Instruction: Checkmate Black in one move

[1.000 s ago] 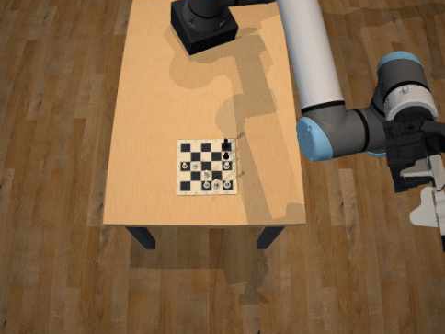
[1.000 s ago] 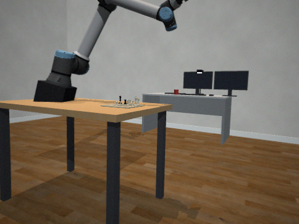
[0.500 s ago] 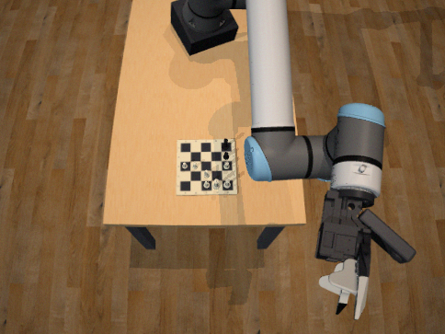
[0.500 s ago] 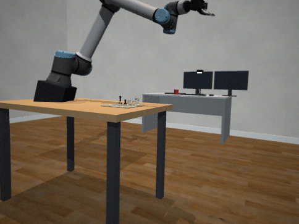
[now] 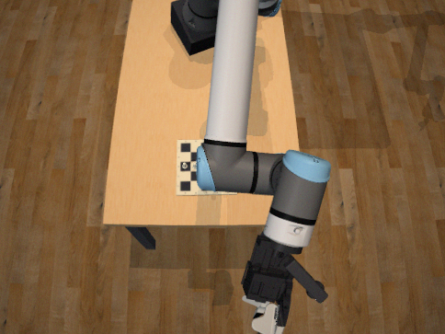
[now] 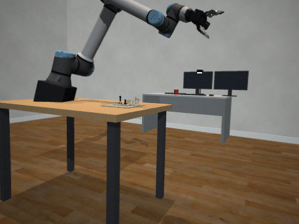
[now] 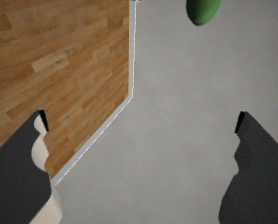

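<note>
The small chessboard (image 5: 185,186) (image 6: 109,105) lies near the front edge of the wooden table (image 5: 147,115) (image 6: 62,106). In the top view my arm covers most of it; one white piece (image 5: 185,165) shows on its left side. In the exterior view a tall black piece (image 6: 120,99), a shorter black piece (image 6: 125,102) and a few white pieces (image 6: 136,100) stand upright on it. My gripper (image 5: 294,313) (image 6: 212,23) (image 7: 141,112) is open and empty. It hangs high in the air, out past the table's front edge and far above the board. The wrist view shows only floor and wall between the fingers.
The robot base (image 5: 193,23) (image 6: 55,91) sits at the far end of the table. A grey desk (image 6: 191,103) with two monitors (image 6: 216,80) and a red cup (image 6: 176,91) stands by the wall. A green object (image 7: 203,11) shows at the wrist view's top.
</note>
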You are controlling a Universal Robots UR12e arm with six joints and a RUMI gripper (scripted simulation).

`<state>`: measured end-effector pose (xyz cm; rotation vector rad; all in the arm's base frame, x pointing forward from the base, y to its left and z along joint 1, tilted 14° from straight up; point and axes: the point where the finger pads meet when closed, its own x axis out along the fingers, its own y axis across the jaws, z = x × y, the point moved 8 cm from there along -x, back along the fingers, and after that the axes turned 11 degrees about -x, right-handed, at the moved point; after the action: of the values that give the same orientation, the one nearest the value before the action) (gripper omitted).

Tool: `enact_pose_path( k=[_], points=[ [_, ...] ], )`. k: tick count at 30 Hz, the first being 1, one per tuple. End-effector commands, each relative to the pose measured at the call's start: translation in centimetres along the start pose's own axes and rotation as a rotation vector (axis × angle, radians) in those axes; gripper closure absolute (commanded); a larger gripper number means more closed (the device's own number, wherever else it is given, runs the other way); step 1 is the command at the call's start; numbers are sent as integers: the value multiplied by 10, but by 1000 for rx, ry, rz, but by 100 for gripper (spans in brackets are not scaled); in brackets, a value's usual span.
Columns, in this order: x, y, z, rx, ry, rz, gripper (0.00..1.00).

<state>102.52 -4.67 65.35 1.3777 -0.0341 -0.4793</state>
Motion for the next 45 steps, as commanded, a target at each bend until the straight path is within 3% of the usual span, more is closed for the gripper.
enact_pose_path(
  k=[1,2,3,4,5,8,10,11,12,13,14,15,16,17,18,19,21,22,23,25,27,28,30,31,33,34,36,37,40,42,45],
  points=[
    [39,-54,23,-101,31,-141,0],
    [39,-54,23,-101,31,-141,0],
    [51,-78,33,-135,48,-195,0],
    [51,-78,33,-135,48,-195,0],
    [62,-102,43,-166,68,-249,0],
    [62,-102,43,-166,68,-249,0],
    [80,-150,64,-221,113,-356,0],
    [80,-150,64,-221,113,-356,0],
    [88,-175,75,-245,139,-408,0],
    [88,-175,75,-245,139,-408,0],
    [93,-199,85,-266,167,-458,0],
    [93,-199,85,-266,167,-458,0],
    [98,-224,96,-285,197,-508,0],
    [98,-224,96,-285,197,-508,0],
    [101,-248,106,-301,229,-555,0],
    [101,-248,106,-301,229,-555,0],
    [105,-295,126,-325,298,-646,0],
    [105,-295,126,-325,298,-646,0],
    [105,-318,136,-333,334,-689,0],
    [105,-318,136,-333,334,-689,0],
    [101,-362,155,-341,411,-768,0],
    [101,-362,155,-341,411,-768,0],
    [94,-403,172,-338,492,-838,0],
    [94,-403,172,-338,492,-838,0],
    [84,-442,188,-326,575,-899,0],
    [84,-442,188,-326,575,-899,0],
    [72,-477,203,-304,659,-950,0],
    [72,-477,203,-304,659,-950,0],
    [50,-523,222,-258,784,-1007,0],
    [50,-523,222,-258,784,-1007,0],
    [26,-561,238,-196,904,-1043,0]
  ],
)
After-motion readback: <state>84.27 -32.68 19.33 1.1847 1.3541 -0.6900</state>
